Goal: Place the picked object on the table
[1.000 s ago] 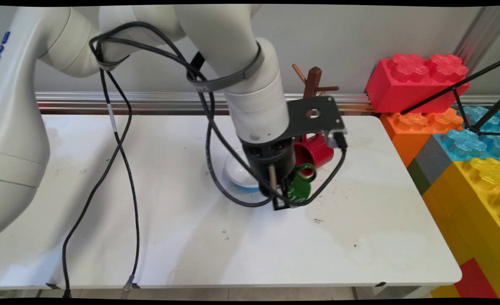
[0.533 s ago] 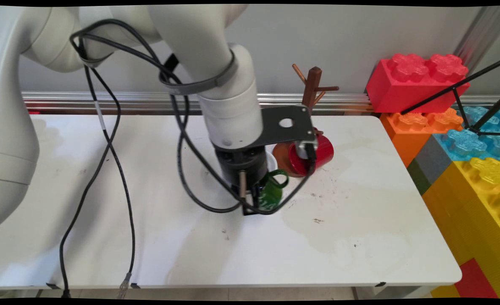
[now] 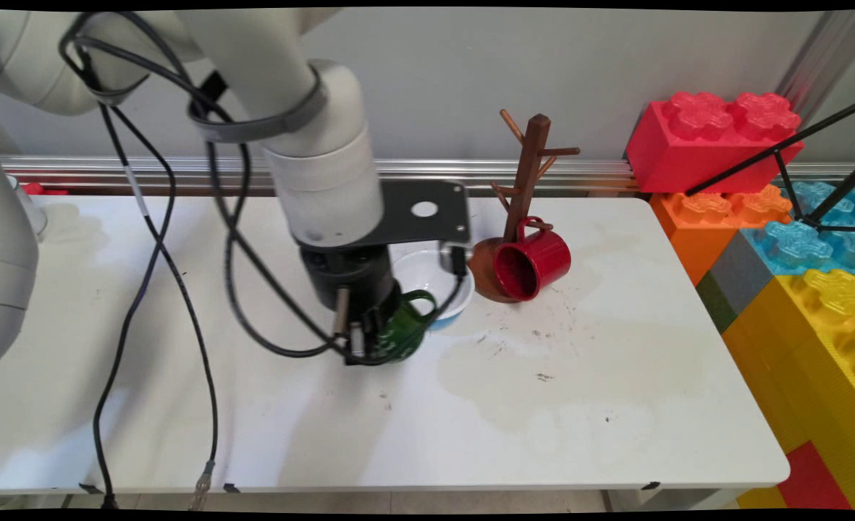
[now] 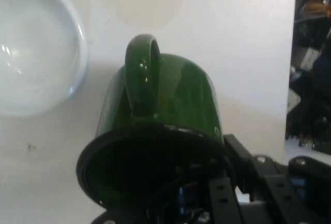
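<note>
In the main view we see the gripper [image 3: 360,346] low over the white desk [image 3: 615,405], left of the middle, its jaws closed on the rim of a green mug [image 3: 403,334]. The mug hangs tilted in the grasp, handle toward the right, just in front of a white bowl [image 3: 421,277] with a blue underside. Right of the bowl a red mug [image 3: 531,261] hangs by its handle, mouth toward us, from a low branch of a brown wooden mug tree [image 3: 527,181]. Large toy bricks [image 3: 717,141] in red, orange, blue and yellow are stacked past the desk's right edge. Black cables [image 3: 152,239] hang from the arm down to the desk's near edge.

In the hand view we look along the gripper [image 4: 207,203] at the green mug [image 4: 181,100]: its dark open mouth faces the camera, its handle points up in the picture, and the black linkage grips its rim at the lower right. The white bowl [image 4: 36,48] sits on the desk at the upper left, close beside the mug but apart from it.
</note>
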Motion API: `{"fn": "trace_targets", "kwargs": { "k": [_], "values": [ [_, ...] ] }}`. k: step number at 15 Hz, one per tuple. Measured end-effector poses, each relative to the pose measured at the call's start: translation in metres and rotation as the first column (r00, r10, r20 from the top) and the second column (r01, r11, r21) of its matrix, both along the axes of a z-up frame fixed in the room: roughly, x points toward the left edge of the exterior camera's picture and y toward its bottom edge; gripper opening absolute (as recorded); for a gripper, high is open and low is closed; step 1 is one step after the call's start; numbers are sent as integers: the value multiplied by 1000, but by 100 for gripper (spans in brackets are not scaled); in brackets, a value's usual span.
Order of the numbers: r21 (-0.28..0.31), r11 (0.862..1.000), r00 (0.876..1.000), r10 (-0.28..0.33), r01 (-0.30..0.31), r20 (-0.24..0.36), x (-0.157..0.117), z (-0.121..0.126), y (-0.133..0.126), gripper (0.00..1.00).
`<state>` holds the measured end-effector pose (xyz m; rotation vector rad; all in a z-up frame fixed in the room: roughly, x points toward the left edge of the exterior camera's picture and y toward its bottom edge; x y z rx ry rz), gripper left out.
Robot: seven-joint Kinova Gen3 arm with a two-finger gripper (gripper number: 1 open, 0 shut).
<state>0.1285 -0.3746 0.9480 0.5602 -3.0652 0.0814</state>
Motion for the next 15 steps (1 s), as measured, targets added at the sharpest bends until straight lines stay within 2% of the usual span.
{"fn": "trace_targets", "kwargs": {
  "k": [9, 15],
  "values": [
    [19, 1000, 998, -26, 25, 57, 48, -14, 8, 0],
    [17, 999, 993, -42, 40, 107, 69, -38, 7, 0]
  ]
}}
